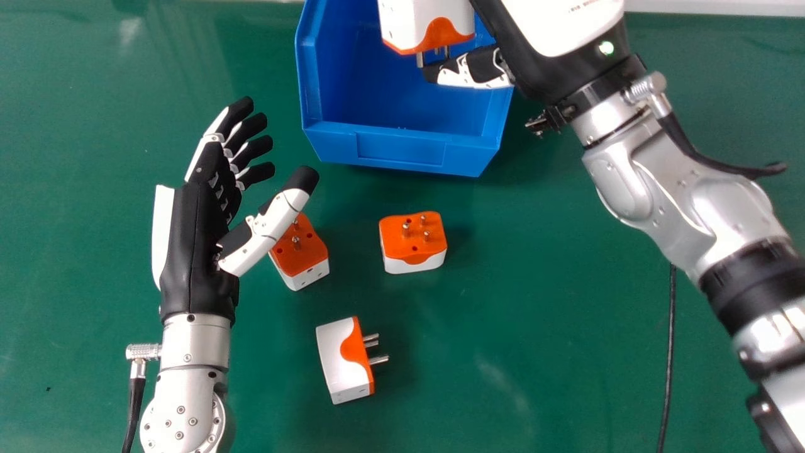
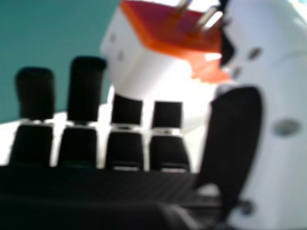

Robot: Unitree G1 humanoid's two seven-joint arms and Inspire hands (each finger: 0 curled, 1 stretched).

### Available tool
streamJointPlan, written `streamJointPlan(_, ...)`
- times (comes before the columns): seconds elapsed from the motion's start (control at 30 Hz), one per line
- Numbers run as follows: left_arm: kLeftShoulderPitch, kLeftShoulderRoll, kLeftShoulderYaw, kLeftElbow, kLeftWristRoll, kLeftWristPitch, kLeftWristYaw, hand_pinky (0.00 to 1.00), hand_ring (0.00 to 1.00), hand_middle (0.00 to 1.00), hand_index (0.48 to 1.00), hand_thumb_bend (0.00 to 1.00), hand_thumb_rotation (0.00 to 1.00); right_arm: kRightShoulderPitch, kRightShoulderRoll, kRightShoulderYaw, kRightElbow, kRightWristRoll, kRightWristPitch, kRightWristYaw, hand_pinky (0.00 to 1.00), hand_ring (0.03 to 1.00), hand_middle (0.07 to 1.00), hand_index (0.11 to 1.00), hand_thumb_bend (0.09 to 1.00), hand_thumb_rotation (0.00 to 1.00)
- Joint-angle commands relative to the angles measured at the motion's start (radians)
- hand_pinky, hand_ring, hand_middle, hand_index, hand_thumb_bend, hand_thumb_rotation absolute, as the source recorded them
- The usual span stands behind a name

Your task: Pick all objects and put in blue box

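From here I see my right hand (image 1: 534, 50) at the upper right of the frame, thumb and fingers pinching the held adapter (image 1: 427, 25) between them. In the right hand view the grip reads as only partly closed: the fingers are nearly straight, with two of them clear of the adapter, and the thumb is on its pronged side. The adapter sits at top centre of the head view, in line with the inside of the blue box (image 1: 402, 154); its prongs point towards the bottom of the frame. The top edge cuts it off, so I can't tell its long axis.

My left hand (image 1: 198, 245), at left, is open and empty, fingers loosely bent and thumb spread wide. That thumb crosses my view of the left adapter (image 1: 302, 258), whose prongs face up. The centre adapter (image 1: 412, 248) also stands prongs up, its long axis across the frame. The lower adapter (image 1: 343, 362) lies prongs to the right, long axis running up the frame with a slight lean. The box's near wall stands between these three and its inside. A black cable (image 1: 671, 352) runs down the lower right.
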Motion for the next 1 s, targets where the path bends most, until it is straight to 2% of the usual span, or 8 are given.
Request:
streamJointPlan(0.0,-0.002,-0.003,-0.004,-0.007,-0.009,-0.023,-0.006,0.78,0.83,0.86,0.864,0.76,0.38,-0.091,0.006,0.033,0.077,-0.011,0.001,-0.043,0.31,0.432,0.499,0.544,0.494,0.0)
streamJointPlan(0.1,0.001,-0.003,-0.006,-0.008,-0.002,-0.023,-0.007,0.78,0.83,0.87,0.868,0.75,0.38,-0.147,0.018,0.089,0.192,-0.029,-0.01,-0.073,0.31,0.432,0.497,0.537,0.495,0.0)
streamJointPlan(0.27,0.004,-0.012,-0.006,-0.012,-0.02,-0.018,-0.021,0.78,0.84,0.87,0.871,0.75,0.37,-0.204,0.046,0.156,0.323,-0.047,0.008,-0.098,0.32,0.434,0.496,0.536,0.495,0.0)
streamJointPlan(0.5,0.006,-0.016,-0.007,-0.011,-0.024,-0.019,-0.032,0.79,0.84,0.87,0.874,0.75,0.37,-0.243,0.064,0.239,0.415,-0.055,0.032,-0.104,0.32,0.436,0.493,0.537,0.496,0.0)
streamJointPlan(0.6,0.005,-0.015,-0.007,-0.009,-0.018,-0.025,-0.031,0.79,0.84,0.87,0.874,0.75,0.37,-0.252,0.067,0.259,0.427,-0.057,0.032,-0.109,0.32,0.436,0.493,0.537,0.496,0.0)
streamJointPlan(0.67,0.003,-0.018,-0.007,-0.008,-0.029,-0.022,-0.039,0.79,0.84,0.87,0.876,0.75,0.36,-0.257,0.07,0.265,0.433,-0.054,0.033,-0.109,0.32,0.439,0.497,0.536,0.496,0.0)
streamJointPlan(0.8,0.002,-0.021,-0.007,-0.008,-0.037,-0.013,-0.044,0.79,0.84,0.87,0.876,0.75,0.36,-0.265,0.074,0.276,0.439,-0.055,0.043,-0.11,0.32,0.439,0.497,0.536,0.496,0.0)
streamJointPlan(0.97,-0.002,-0.021,-0.007,-0.002,-0.034,-0.016,-0.045,0.79,0.85,0.88,0.878,0.75,0.35,-0.275,0.071,0.286,0.443,-0.054,0.046,-0.117,0.32,0.441,0.499,0.534,0.496,0.0)
